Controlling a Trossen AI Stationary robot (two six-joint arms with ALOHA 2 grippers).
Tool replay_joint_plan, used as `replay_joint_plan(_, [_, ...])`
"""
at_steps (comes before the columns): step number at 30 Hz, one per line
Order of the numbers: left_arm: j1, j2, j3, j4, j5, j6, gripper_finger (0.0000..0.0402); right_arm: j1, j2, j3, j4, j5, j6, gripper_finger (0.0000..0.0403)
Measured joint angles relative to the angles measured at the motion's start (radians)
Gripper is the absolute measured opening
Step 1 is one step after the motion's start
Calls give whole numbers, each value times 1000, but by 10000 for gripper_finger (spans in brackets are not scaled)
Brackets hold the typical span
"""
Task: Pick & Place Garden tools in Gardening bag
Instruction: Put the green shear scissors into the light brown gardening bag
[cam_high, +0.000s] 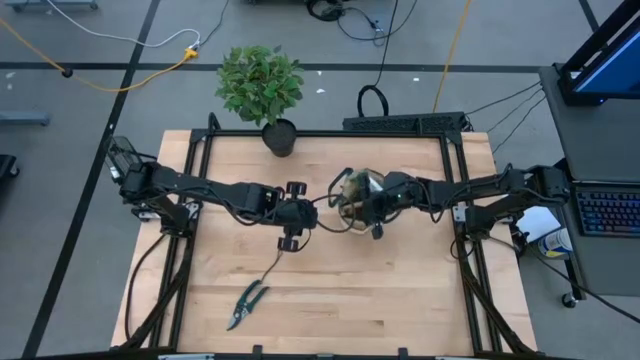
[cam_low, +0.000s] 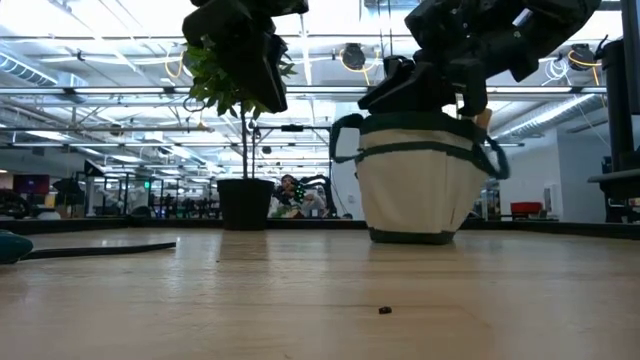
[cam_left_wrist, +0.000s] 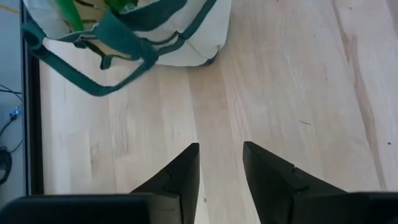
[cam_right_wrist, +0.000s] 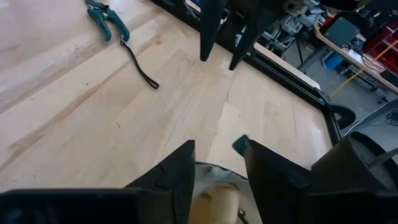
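The beige gardening bag (cam_high: 358, 195) with dark green trim stands upright on its base at the table's middle; green things (cam_left_wrist: 65, 12) show inside it. My right gripper (cam_right_wrist: 217, 158) hangs open over the bag's mouth, with a tan wooden handle (cam_right_wrist: 214, 199) below its fingers. My left gripper (cam_left_wrist: 221, 162) is open and holds nothing, above bare wood just left of the bag. Teal-handled pruning shears (cam_high: 247, 304) with a thin dark strap (cam_high: 270, 265) lie flat near the front left. My right gripper comes at the bag's rim (cam_low: 400, 112) nearly level from the table's right. I cannot tell whether its fingers touch the rim or the wooden handle below them.
A leafy plant in a black pot (cam_high: 262, 95) stands at the table's far edge. The bag's loop handle (cam_left_wrist: 93, 81) droops toward my left gripper. Bare wood (cam_high: 400, 290) lies at the front right. A black frame (cam_high: 470, 270) runs along the table's sides.
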Motion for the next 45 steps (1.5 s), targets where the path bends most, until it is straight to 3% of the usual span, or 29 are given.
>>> replay_joint_plan(6, [1,0,0,-13,0,-3,127,1,-2,0,49,3,-48,107])
replay_joint_plan(10, [-8,0,0,-113,0,-55,127,1,-10,0,138,4,-97,101])
replay_joint_plan(13, [-25,0,0,-190,9,-189,127,1,-26,0,172,3,-102,101])
replay_joint_plan(16, [-45,0,0,-238,89,-371,127,1,-44,0,168,3,-82,104])
replay_joint_plan(19, [-78,0,-20,-218,168,-534,127,1,-51,0,163,-2,-22,105])
replay_joint_plan(30, [-293,0,-162,-201,251,-1063,127,1,-51,0,86,-4,35,102])
replay_joint_plan(39, [-479,0,-233,-194,223,-1441,127,1,-51,0,88,-4,34,103])
replay_joint_plan(45, [-561,0,-313,-41,219,-1575,127,1,-51,0,88,-4,34,103])
